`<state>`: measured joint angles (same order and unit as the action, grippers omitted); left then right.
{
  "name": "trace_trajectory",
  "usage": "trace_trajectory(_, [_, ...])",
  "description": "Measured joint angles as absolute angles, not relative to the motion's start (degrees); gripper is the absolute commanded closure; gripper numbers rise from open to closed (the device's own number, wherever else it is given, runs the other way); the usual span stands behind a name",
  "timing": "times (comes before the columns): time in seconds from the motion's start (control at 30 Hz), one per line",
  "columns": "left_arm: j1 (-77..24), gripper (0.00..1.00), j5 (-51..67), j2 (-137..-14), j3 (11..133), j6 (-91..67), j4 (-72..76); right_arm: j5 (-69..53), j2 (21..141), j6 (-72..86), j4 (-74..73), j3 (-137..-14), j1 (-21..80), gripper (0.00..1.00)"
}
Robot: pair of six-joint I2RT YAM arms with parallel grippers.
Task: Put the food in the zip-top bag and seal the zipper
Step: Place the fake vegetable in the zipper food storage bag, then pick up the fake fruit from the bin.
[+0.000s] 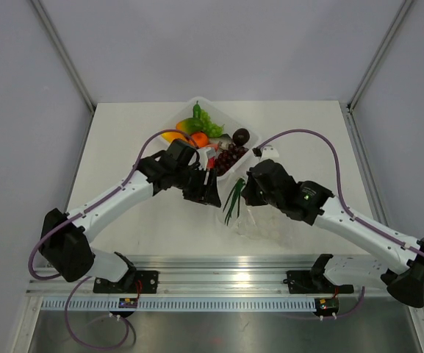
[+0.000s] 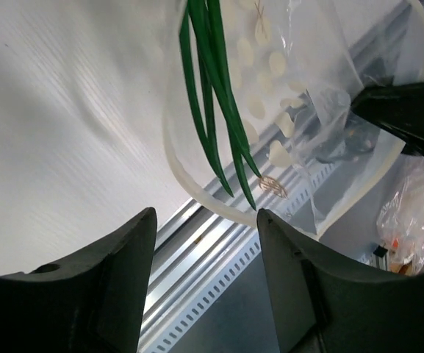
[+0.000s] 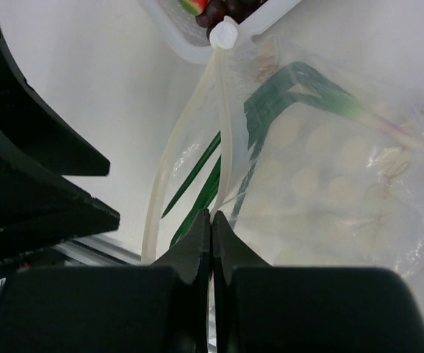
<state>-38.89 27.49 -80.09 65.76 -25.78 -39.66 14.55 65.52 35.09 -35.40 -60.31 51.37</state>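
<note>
Pinching the zipper (image 3: 223,132) of the zip-top bag (image 3: 329,169) between fully closed fingers, the right gripper (image 3: 212,220) holds the clear bag's mouth edge just on the near side of the white tray (image 3: 175,40). The far end of the strip meets the tray's near rim. The green onion (image 3: 300,92) lies inside the bag, its pale stem deep in the crinkled plastic and its dark leaves reaching the mouth. The left gripper (image 2: 204,246) hangs close beside that mouth, also on the tray's near side. Its jaws stand apart with nothing between them, and the bag's rim curves just past its fingertips. In the tray sit the green pepper (image 1: 210,121), an orange piece (image 1: 199,138), a yellow piece (image 1: 171,136), the dark round fruit (image 1: 241,136) and the grapes (image 1: 230,156). The watermelon slice (image 3: 189,6) shows at the tray's near rim.
</note>
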Motion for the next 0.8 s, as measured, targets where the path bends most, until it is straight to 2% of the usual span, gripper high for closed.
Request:
trace_trajectory(0.07, [-37.50, 0.22, 25.76, -80.07, 67.02, -25.50, -39.55, 15.73, 64.60, 34.70, -35.83, -60.25, 51.37, 1.00])
trace_trajectory(0.1, [-36.69, 0.20, 24.21, -80.07, 68.31, -25.19, -40.03, 16.45, 64.27, 34.59, -36.21, -60.25, 51.37, 1.00])
trace_trajectory(0.3, [-33.04, 0.19, 13.69, -82.56, 83.70, -22.74, -43.20, 20.88, 63.02, 34.52, -39.38, -60.07, 51.37, 1.00])
trace_trajectory(0.47, [-31.40, 0.19, 8.60, -91.31, 96.77, -19.33, -44.25, 23.40, 62.33, 35.03, -41.45, -60.07, 51.37, 1.00])
trace_trajectory(0.8, [-30.87, 0.16, 10.63, -113.19, 112.64, -17.89, -45.45, 26.04, 62.30, 36.82, -44.66, -60.10, 51.37, 1.00])
